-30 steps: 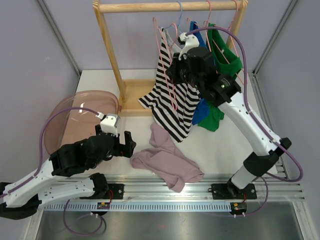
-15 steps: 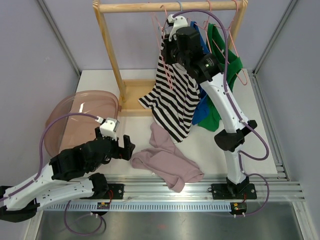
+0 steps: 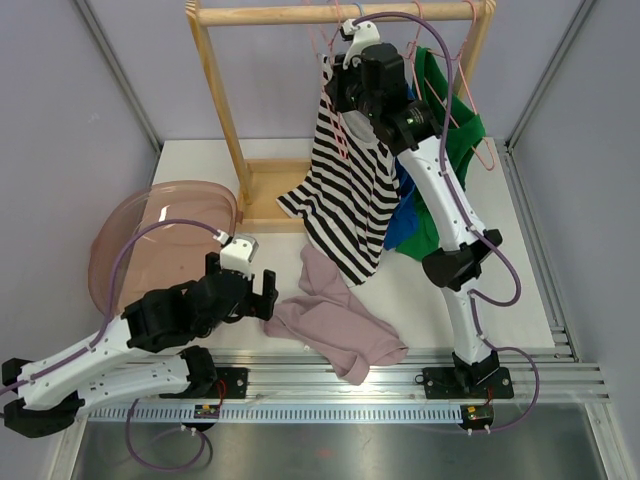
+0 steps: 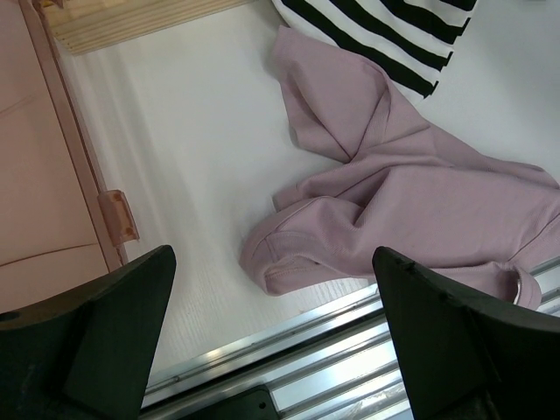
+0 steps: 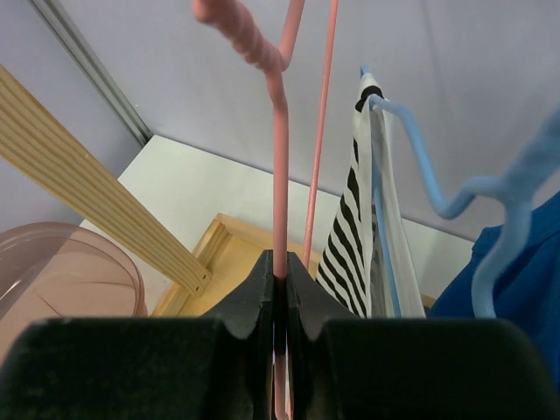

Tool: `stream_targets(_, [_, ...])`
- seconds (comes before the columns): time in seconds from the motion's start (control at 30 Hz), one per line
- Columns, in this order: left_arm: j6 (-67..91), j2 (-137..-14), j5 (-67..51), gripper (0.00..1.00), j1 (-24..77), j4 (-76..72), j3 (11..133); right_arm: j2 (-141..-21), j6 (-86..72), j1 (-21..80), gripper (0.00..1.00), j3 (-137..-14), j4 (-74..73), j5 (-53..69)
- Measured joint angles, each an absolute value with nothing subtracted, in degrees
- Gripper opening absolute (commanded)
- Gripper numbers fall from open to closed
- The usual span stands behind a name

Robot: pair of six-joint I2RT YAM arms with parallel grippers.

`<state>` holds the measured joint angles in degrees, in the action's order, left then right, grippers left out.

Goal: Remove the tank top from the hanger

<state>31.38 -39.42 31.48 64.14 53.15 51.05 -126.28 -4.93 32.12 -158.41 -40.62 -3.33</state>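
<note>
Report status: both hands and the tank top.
Right hand shut on pink hanger. Left hand open above pink shirt on table. Striped tank top hangs on rack. Blue garment and green garment close beside it.

Lab cell — aluminium rail (image 3: 560, 377), panel walls (image 3: 60, 110).

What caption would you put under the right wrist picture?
Right gripper pinches a pink hanger beside the striped tank top.

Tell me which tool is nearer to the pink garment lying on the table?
Left. The left tool hangs open just left of the pink garment, low over the table. The right tool is high at the rack, shut on a pink hanger, far behind it.
</note>
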Motion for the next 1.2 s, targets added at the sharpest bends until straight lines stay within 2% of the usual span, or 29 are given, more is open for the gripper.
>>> stream_targets(0.33, [31.35,-35.68,31.46,0.99,64.14,53.06,51.0,-128.33,-5.19,31.33,0.0,-158.52,-39.75,-1.67])
stream_targets(0.37, [31.35,-35.73,31.46,0.99,64.14,53.08,51.0,-128.29,-5.19,31.33,0.07,-158.41,-39.68,-1.28])
stream_targets(0.5, [31.38,-35.73,31.46,0.99,64.14,53.08,51.0,-126.61,-5.87,31.35,0.48,-155.02,-39.16,0.89])
stream_targets(0.6, [31.38,-35.7,31.53,0.99,64.14,53.1,51.0,-124.75,-6.26,31.53,0.72,-152.53,-39.68,2.68])
stream_targets(0.67, [31.57,-35.66,31.73,0.99,64.14,53.15,51.0,-122.04,-6.13,31.83,0.77,-149.12,-39.68,3.38])
stream_targets(0.7, [31.73,-35.66,31.94,0.99,64.14,53.15,51.0,-120.18,-6.22,32.03,0.86,-147.04,-39.9,3.81])
stream_targets(0.73, [32.08,-35.66,32.34,0.99,64.14,53.23,51.0,-118.24,-6.37,32.23,0.99,-144.79,-39.38,4.01])
stream_targets(1.0, [38.02,-36.62,35.16,0.99,64.14,51.53,51.0,-91.2,-8.4,34.04,1.0,-116.84,-33.36,7.25])
stream_targets(1.2, [38.76,-47.29,33.17,0.99,64.31,45.74,52.77,-69.14,-11.53,34.09,0.99,-96.84,-27.09,8.95])
